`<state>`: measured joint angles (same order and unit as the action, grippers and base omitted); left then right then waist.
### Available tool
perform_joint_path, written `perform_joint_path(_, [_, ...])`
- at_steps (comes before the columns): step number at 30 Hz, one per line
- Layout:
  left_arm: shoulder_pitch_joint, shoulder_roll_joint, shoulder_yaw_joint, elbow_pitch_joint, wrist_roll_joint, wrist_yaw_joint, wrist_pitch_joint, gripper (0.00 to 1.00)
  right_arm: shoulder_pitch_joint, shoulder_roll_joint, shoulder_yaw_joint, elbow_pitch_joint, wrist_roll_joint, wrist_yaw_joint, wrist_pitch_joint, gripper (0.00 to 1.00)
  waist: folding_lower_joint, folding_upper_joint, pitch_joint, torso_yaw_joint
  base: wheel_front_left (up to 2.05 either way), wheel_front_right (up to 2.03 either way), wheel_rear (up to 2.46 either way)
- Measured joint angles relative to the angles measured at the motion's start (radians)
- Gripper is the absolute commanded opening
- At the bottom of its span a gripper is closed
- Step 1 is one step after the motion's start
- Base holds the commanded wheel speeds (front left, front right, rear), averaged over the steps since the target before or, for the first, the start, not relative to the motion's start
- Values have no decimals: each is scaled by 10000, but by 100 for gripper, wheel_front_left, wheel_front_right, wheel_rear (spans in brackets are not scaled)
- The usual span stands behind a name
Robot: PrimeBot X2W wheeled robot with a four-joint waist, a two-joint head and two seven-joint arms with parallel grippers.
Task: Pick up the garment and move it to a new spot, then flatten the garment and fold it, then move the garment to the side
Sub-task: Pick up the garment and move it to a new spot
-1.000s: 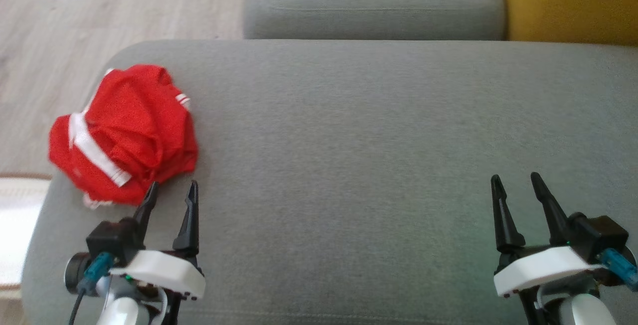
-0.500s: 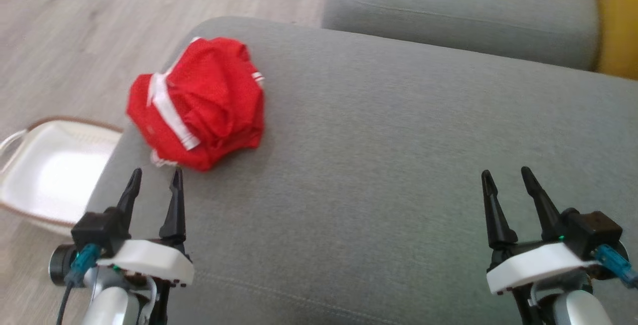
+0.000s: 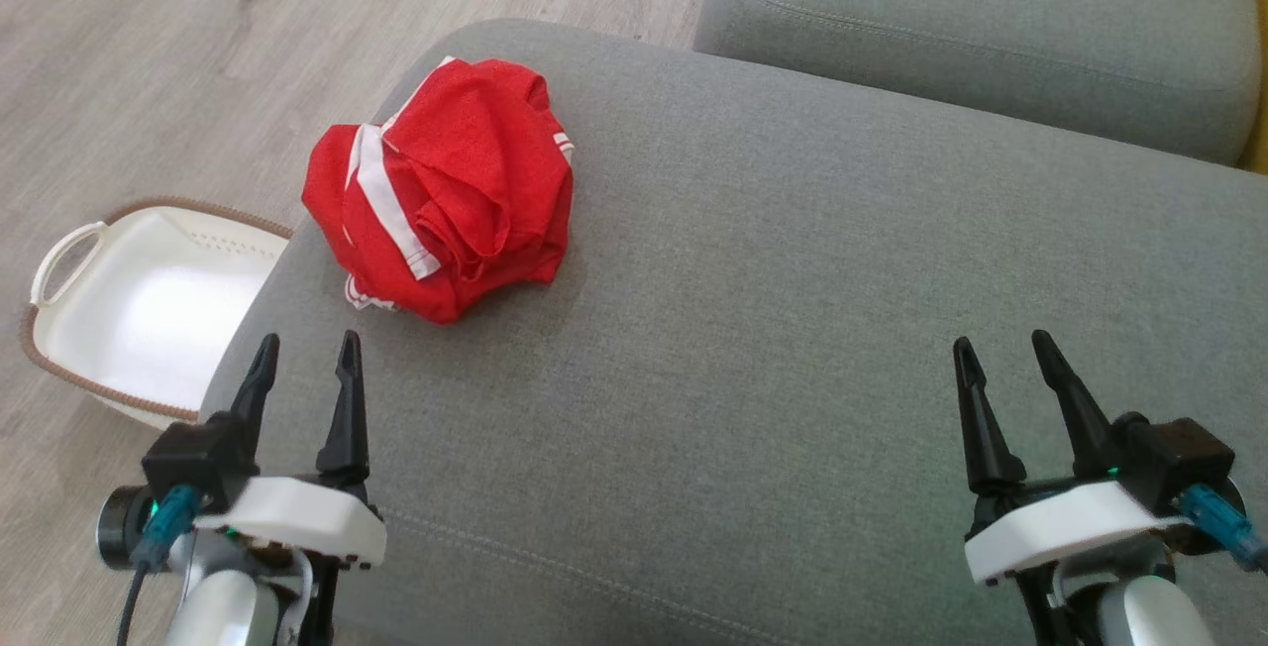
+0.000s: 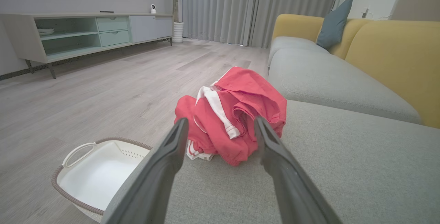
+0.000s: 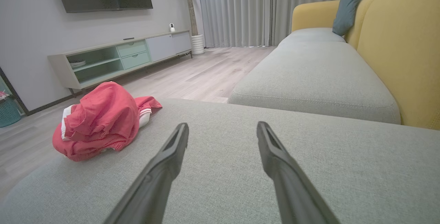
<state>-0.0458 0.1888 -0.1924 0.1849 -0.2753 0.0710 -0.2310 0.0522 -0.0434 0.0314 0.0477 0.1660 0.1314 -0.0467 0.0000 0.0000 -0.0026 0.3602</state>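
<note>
Left gripper [image 3: 306, 342]: over the near left corner of the grey seat cushion [image 3: 792, 329], fingers spread, empty.
Right gripper [image 3: 1001, 341]: near right corner, fingers spread, empty.
Garment [image 3: 446, 190]: red, white-striped, crumpled, by the cushion's far left corner.
Basket [image 3: 59, 260]: white, on the floor beside the left edge.

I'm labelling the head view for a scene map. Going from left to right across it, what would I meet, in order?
white basket → crumpled red garment, lying on the grey seat cushion → right tool, standing open
</note>
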Motion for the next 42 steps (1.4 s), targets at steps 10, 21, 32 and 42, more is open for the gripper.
perform_joint_path(10, [-1004,10,-221,247,-25,-313,-6,100,-144,-2,128,-245,-65,0,309,100,0,0,597,-340,0,0,0])
perform_joint_path(21, [-3968,184,-84,2976,-1024,-1379,792,100,-1132,-13,198,-721,-443,0,573,100,1,0,2063,-1066,0,0,0])
perform_joint_path(32, [-6084,581,113,6694,-2257,-1942,2456,80,-1674,-25,142,-625,-443,0,495,100,2,0,3166,-1804,0,0,0])
perform_joint_path(42, [-6563,855,-238,7074,-2104,-1939,1419,0,-1780,-25,155,-345,-426,0,316,100,0,0,3062,-1836,0,0,0])
